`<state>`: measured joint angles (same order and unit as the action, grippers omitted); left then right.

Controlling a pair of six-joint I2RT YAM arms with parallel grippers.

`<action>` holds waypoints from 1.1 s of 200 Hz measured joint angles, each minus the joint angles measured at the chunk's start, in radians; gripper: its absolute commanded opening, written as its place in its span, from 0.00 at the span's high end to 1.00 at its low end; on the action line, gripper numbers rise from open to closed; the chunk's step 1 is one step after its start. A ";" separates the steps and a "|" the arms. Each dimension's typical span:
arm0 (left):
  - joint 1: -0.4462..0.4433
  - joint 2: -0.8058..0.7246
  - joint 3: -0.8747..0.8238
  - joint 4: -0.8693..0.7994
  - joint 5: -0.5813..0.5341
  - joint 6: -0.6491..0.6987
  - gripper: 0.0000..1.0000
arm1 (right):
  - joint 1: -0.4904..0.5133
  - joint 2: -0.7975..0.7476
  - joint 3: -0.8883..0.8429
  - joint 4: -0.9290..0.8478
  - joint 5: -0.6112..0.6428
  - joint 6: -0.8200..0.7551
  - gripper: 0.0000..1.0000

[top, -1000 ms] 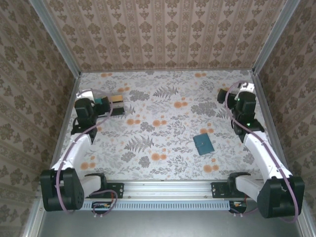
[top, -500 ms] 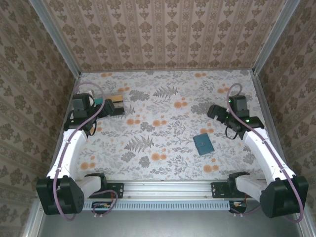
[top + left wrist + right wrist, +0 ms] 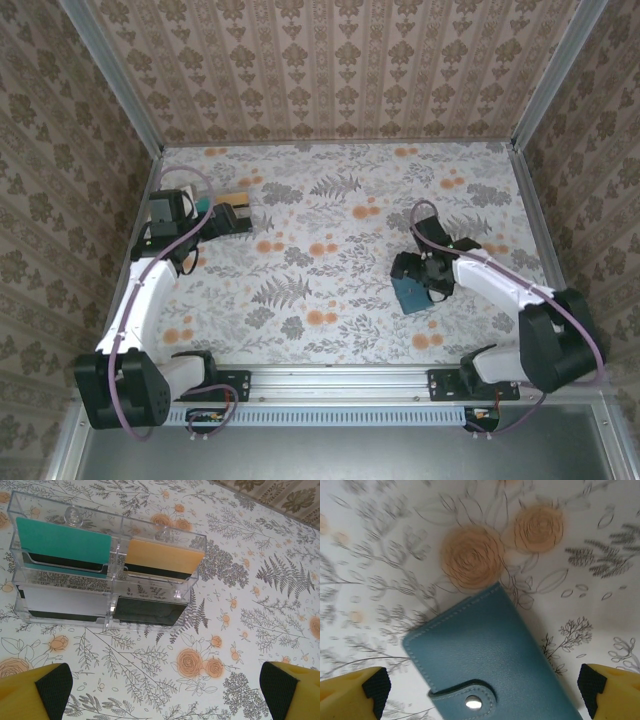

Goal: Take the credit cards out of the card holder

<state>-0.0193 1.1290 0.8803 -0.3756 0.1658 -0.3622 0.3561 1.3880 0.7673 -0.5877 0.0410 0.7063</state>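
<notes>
Right hand [image 3: 482, 695], fingers spread, hovers right over the closed card holder [image 3: 485, 645], lying aslant between them; left hand [image 3: 165, 692], likewise open, is well away.

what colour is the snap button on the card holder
Silver: a shiny metal snap on the tab of the teal-blue card holder; clearest in the right wrist view.

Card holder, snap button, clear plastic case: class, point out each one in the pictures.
card holder [image 3: 490, 650], right wrist view, middle of its closed teal cover.
snap button [image 3: 473, 703], right wrist view, centre of the metal stud.
clear plastic case [image 3: 150, 530], left wrist view, its clear upper wall.
</notes>
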 measured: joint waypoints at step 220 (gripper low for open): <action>-0.032 0.140 0.031 -0.058 0.123 0.002 0.00 | 0.505 0.464 0.525 -0.133 0.064 -0.050 0.02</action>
<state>-0.0509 1.2686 0.9115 -0.4332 0.2886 -0.3599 0.8616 1.8523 1.2919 -0.7204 0.1055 0.6567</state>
